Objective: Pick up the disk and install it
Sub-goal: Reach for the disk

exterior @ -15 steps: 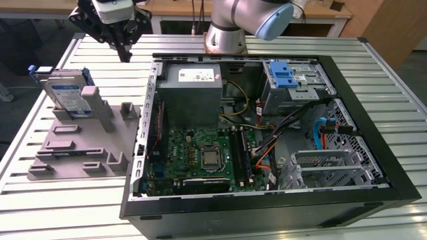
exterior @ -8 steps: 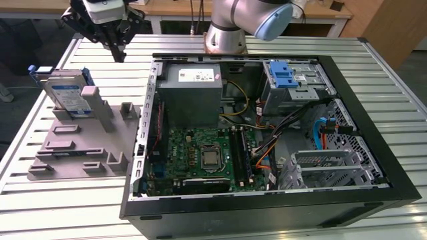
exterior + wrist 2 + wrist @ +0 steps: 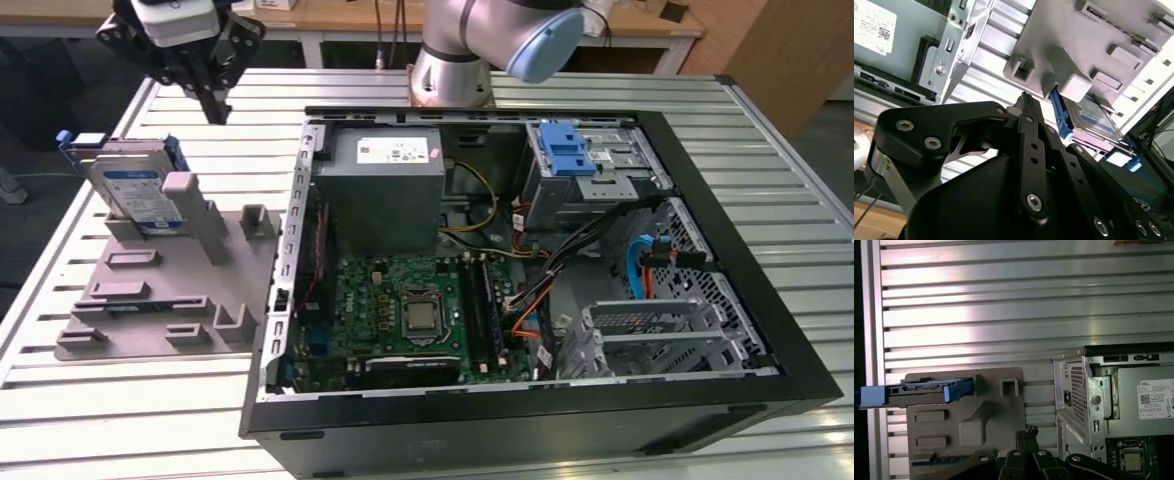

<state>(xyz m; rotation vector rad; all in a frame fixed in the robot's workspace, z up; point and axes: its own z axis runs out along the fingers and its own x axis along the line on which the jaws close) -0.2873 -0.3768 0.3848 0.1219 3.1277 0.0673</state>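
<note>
Black jointed gripper (image 3: 215, 112), slim fingers pressed together on nothing, hovers near the flat silver-grey, blue-railed disk (image 3: 138, 195) standing on edge in a matte grey moulded holder (image 3: 160, 290).

You see the flat silver-grey metal hard drive with blue plastic rails (image 3: 134, 190) standing on edge, apparently leaning slightly, in the grey moulded holder (image 3: 160, 305).

Bright even light, glare on the table slats (image 3: 1004, 315), deep shadow inside the computer case (image 3: 534, 420)
</note>
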